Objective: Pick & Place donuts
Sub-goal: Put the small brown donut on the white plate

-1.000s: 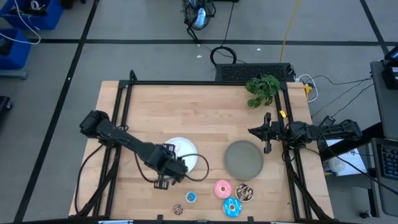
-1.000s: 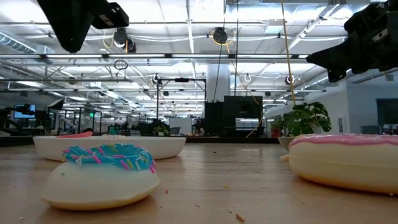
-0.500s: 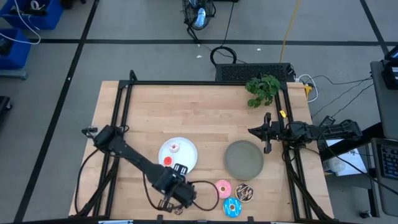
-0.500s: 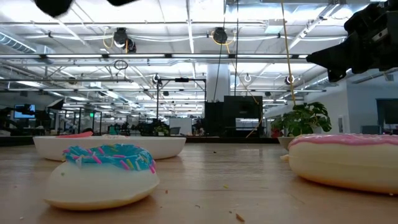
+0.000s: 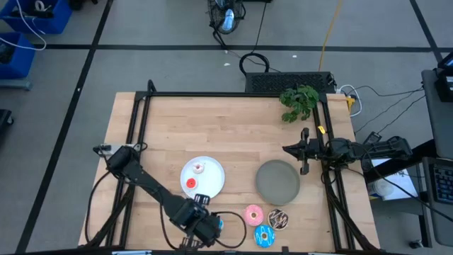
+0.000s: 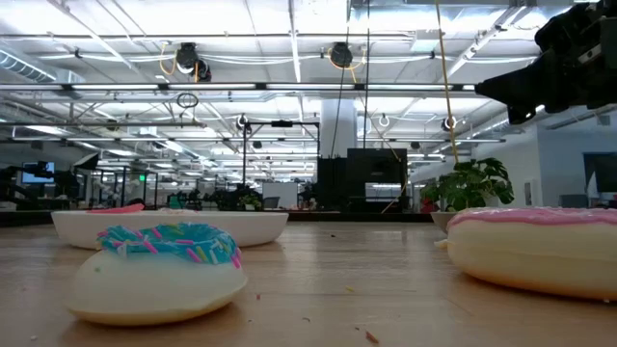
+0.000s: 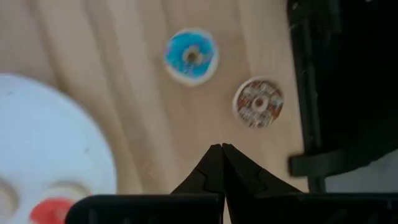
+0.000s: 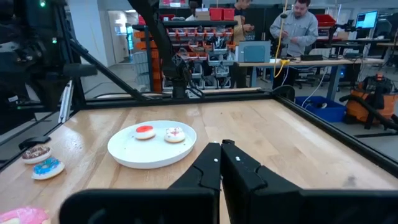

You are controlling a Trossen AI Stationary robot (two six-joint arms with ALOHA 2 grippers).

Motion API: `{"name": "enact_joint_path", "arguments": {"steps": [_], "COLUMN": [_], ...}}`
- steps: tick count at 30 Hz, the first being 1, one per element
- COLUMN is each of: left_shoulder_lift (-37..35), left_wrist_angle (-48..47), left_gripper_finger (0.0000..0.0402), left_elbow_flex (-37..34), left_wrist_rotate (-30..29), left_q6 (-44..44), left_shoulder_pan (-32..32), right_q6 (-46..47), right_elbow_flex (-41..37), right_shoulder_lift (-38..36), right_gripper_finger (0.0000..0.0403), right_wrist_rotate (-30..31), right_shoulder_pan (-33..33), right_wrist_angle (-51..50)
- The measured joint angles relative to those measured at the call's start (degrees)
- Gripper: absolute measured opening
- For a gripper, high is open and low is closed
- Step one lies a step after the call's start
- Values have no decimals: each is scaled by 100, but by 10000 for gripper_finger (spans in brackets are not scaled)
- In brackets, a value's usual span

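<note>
The left pincer (image 5: 206, 230) hangs over the front edge of the desk (image 5: 212, 120), its fingers (image 7: 211, 168) pressed together and holding nothing. Just beside it lie 2 small donuts: a blue one (image 7: 191, 56) and a brown sprinkled one (image 7: 259, 102), both flat, holes facing up, slightly apart from each other.

The white plate (image 5: 212, 185) sits behind the left pincer and carries 2 small donuts lying flat: a red one (image 5: 190, 183) and a whitish one (image 5: 197, 168).

Right of the left pincer, 3 larger donuts lie flat in a close group: pink (image 5: 253, 214), blue (image 5: 264, 236) and sprinkled chocolate (image 5: 279, 220). A ring has no long axis to report.

The grey plate (image 5: 277, 180) stands behind this group.

The right pincer (image 5: 306, 151) waits at the desk's right edge, fingers (image 8: 214, 163) closed on nothing.
</note>
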Motion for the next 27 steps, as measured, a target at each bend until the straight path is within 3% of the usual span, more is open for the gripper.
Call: {"name": "enact_joint_path", "arguments": {"steps": [8, 17, 20, 23, 27], "left_shoulder_lift": [368, 427, 427, 427, 427], "left_wrist_angle": [188, 975, 946, 920, 972], "left_gripper_finger": [2, 4, 7, 28, 85], "left_elbow_flex": [-2, -6, -4, -4, -4], "left_wrist_rotate": [341, 433, 270, -1, -157], "left_q6": [-62, -22, 350, 841, 1077], "left_shoulder_pan": [-111, -262, -315, -394, -445], "right_q6": [-88, 120, 248, 356, 372], "right_elbow_flex": [-2, -2, 0, 0, -1], "right_shoulder_lift": [17, 15, 15, 15, 17], "right_gripper_finger": [0, 0, 0, 0, 0], "right_wrist_rotate": [-16, -22, -22, -23, -24], "right_shoulder_pan": [0, -1, -1, 0, 0], "right_wrist_angle": [94, 250, 251, 220, 201]}}
